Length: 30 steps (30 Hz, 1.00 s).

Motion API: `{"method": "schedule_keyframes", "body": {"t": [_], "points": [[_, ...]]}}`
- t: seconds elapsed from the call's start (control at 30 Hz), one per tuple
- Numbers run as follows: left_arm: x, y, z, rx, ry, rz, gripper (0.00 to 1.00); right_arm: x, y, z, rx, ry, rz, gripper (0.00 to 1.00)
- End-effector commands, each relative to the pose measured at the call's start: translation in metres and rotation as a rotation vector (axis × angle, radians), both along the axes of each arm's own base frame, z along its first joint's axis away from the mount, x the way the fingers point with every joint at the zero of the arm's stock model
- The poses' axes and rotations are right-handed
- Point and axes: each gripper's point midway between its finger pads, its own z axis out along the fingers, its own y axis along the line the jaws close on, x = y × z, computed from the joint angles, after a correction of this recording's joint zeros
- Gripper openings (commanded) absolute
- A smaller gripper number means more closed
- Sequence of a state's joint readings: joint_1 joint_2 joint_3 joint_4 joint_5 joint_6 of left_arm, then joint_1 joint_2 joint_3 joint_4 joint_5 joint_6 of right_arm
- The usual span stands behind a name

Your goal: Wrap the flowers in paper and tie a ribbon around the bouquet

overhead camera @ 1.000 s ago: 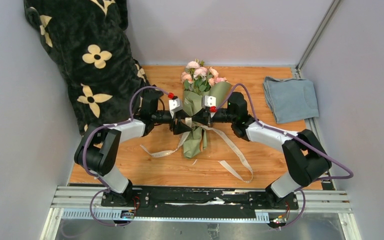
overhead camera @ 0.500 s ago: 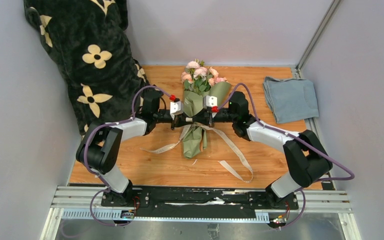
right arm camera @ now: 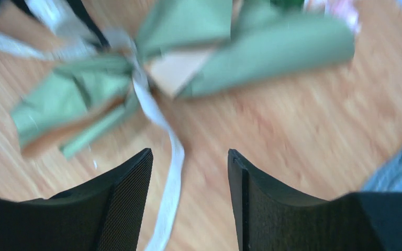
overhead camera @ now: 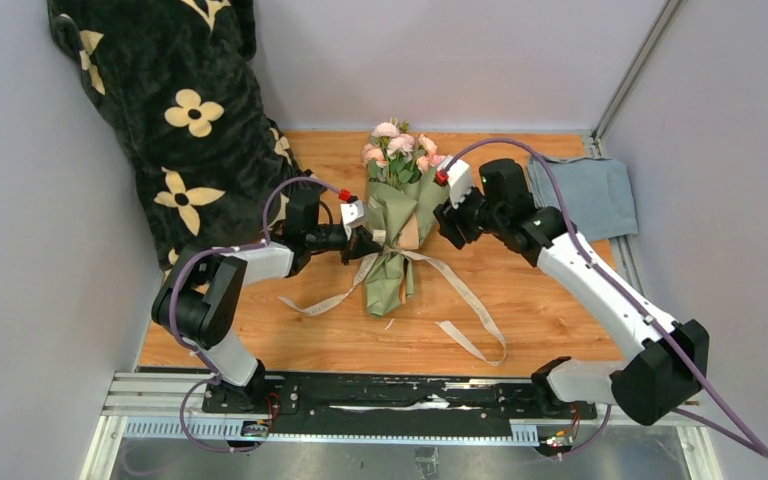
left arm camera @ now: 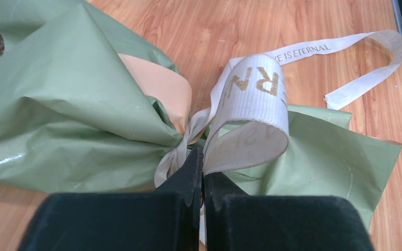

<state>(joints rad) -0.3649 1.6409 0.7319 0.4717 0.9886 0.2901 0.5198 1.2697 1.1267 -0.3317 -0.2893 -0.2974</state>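
**Top view.** We see the bouquet [overhead camera: 393,205] lying lengthwise at the centre of the wooden table [overhead camera: 560,300]. Its flowers [overhead camera: 398,147] point to the upper edge and the sage-green paper [overhead camera: 386,288] tapers toward the bottom.

The left gripper [overhead camera: 368,243] meets the wrap's waist from the left, its jaws closed on the ribbon [overhead camera: 465,295] at the foot of a loop. The ribbon's tails trail to lower left and lower right.

The right gripper [overhead camera: 444,224] stands just right of the wrap, jaws apart and holding nothing; its wrist view is blurred.

Open board runs between the tails and the black rail [overhead camera: 400,395] at the bottom. A black blanket [overhead camera: 160,110] crowds the upper left, and a blue-grey cloth [overhead camera: 582,195] lies at the right edge. Grey walls [overhead camera: 440,60] close three sides.
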Motion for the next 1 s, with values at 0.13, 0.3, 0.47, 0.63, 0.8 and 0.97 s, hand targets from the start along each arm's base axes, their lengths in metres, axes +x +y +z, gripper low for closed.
{"method": "schedule_keyframes", "body": {"t": [0.13,0.3,0.47,0.63,0.8,0.97], "points": [[-0.003,-0.006,0.015,-0.021,-0.04,0.052,0.0,-0.132,-0.076,-0.082,-0.634,0.305,0.5,0.61],[-0.007,-0.005,0.017,-0.015,-0.071,0.054,0.0,-0.199,-0.04,-0.123,-0.575,0.336,0.89,0.68],[-0.009,-0.004,0.018,-0.013,-0.091,0.048,0.0,-0.235,-0.055,-0.159,-0.751,0.512,0.925,0.76],[-0.012,-0.002,0.017,-0.007,-0.11,0.045,0.0,-0.231,-0.069,-0.184,-0.903,0.514,0.782,0.75],[-0.016,-0.002,0.015,-0.01,-0.095,0.037,0.0,-0.217,-0.086,-0.199,-1.013,0.508,0.637,0.75],[-0.014,-0.002,0.016,-0.009,-0.102,0.037,0.0,-0.213,-0.097,-0.206,-1.071,0.495,0.614,0.72]]}}
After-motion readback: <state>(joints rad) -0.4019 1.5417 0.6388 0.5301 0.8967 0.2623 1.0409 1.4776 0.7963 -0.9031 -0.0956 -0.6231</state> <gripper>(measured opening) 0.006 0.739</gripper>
